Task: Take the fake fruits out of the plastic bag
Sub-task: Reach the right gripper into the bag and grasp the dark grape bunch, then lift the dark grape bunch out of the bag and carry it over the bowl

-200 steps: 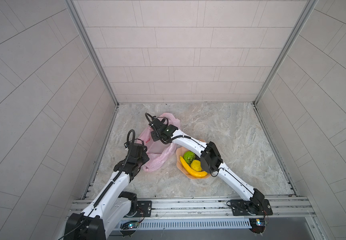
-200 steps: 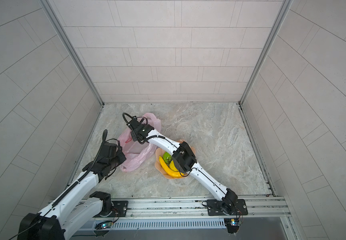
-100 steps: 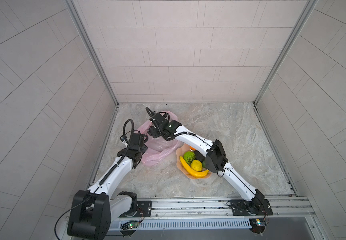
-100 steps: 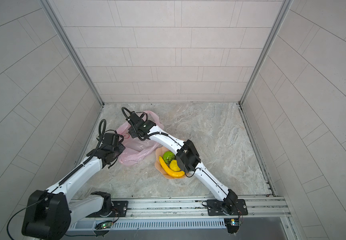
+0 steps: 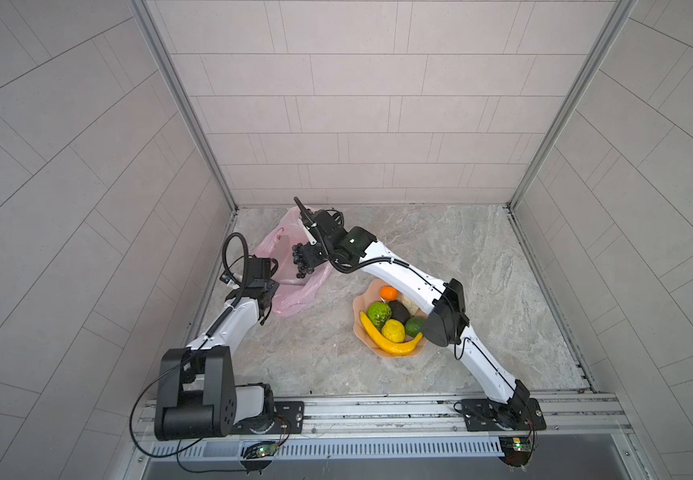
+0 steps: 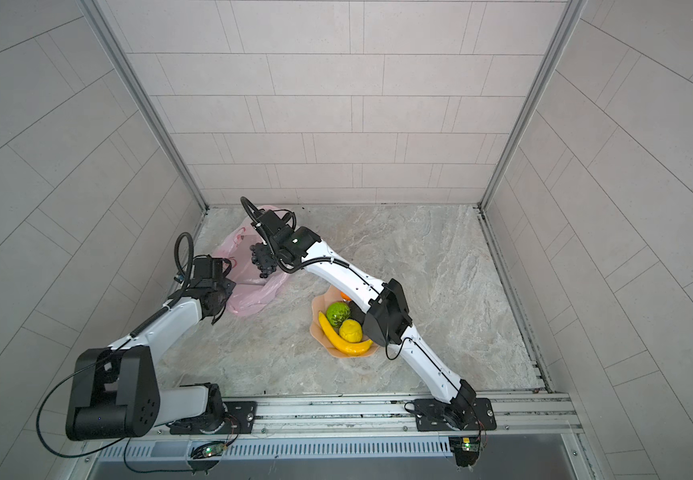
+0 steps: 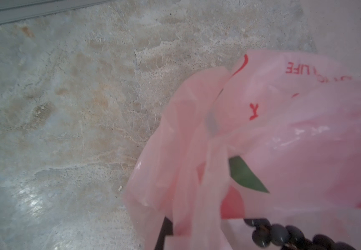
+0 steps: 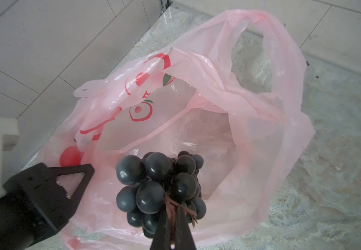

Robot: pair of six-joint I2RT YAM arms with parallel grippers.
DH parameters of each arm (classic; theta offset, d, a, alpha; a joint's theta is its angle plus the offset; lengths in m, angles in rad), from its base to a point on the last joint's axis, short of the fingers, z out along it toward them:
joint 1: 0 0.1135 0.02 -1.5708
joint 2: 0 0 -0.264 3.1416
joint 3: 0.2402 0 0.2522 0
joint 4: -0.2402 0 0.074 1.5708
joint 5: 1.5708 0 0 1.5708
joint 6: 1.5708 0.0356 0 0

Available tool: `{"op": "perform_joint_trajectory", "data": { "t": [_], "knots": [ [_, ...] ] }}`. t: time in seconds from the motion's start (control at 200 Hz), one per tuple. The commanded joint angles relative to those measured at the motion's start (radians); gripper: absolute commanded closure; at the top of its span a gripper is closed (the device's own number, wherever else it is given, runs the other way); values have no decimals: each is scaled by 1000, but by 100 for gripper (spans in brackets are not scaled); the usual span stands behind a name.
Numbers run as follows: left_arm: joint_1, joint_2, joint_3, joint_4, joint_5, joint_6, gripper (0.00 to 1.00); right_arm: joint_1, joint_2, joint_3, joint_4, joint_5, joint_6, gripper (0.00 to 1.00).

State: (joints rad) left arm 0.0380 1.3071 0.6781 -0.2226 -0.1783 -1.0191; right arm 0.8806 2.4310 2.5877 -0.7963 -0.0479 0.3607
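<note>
Right wrist view: the grape bunch (image 8: 160, 186), seemingly the last fruit, is being lifted from the plastic bag (image 8: 251, 108) it sat in a second ago, stem clamped in the right gripper (image 8: 173, 227), the bag's top-view 8 o'clock edge being pinched by the closed left gripper (image 8: 87, 171).

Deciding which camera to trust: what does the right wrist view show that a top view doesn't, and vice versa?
Only the right wrist view: the right tool pinching the grape bunch's brown stem, and the plastic bag's inside, with no other fruit showing. Only a top view: the peach dish holding the banana, apart from the bag. Both: the grapes hanging from that tool over the bag.
</note>
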Motion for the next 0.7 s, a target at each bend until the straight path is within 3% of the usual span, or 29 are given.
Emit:
{"op": "perform_joint_trajectory", "data": {
  "t": [0.0,0.265,0.696],
  "knots": [
    [2,0,-17,20,0,20,100,8,-89,-10,-45,-13,-32,100],
    [3,12,-25,31,9,39,100,17,-256,-136,-51,-16,-53,100],
    [2,13,-26,30,3,45,100,20,-606,-509,-3,13,-39,100]
  ]
}}
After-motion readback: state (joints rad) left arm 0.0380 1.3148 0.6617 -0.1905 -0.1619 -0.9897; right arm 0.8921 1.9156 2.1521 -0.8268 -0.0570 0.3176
